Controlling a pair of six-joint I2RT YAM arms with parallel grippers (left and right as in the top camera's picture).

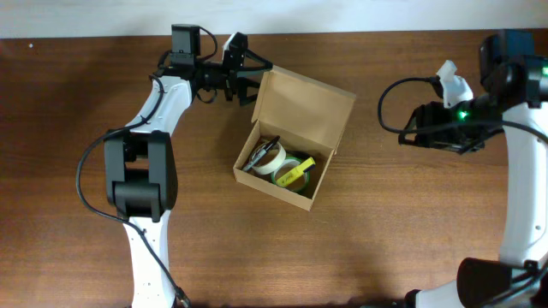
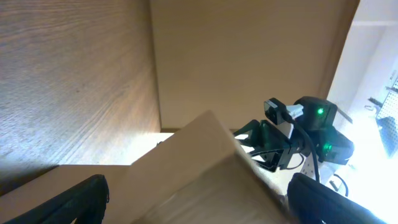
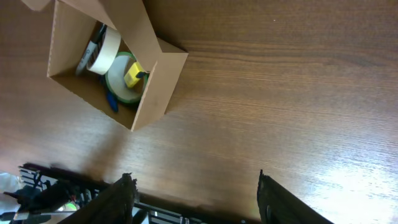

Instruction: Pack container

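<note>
Both spread: left gripper (image 1: 251,81) perhaps touching container (image 1: 304,107) edge; right gripper (image 3: 194,178) clear.

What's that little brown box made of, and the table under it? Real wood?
The small tan-brown box looks like plain matte cardboard: thin folded flap, no print. The dark brown table shows wood grain with a slight sheen; solid wood or laminate, I can't tell.

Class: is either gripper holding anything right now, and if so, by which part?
Nothing is held. The left gripper, jaws open, flanks a corner of the lid of the container without clamping it; the right gripper is open and empty.
</note>
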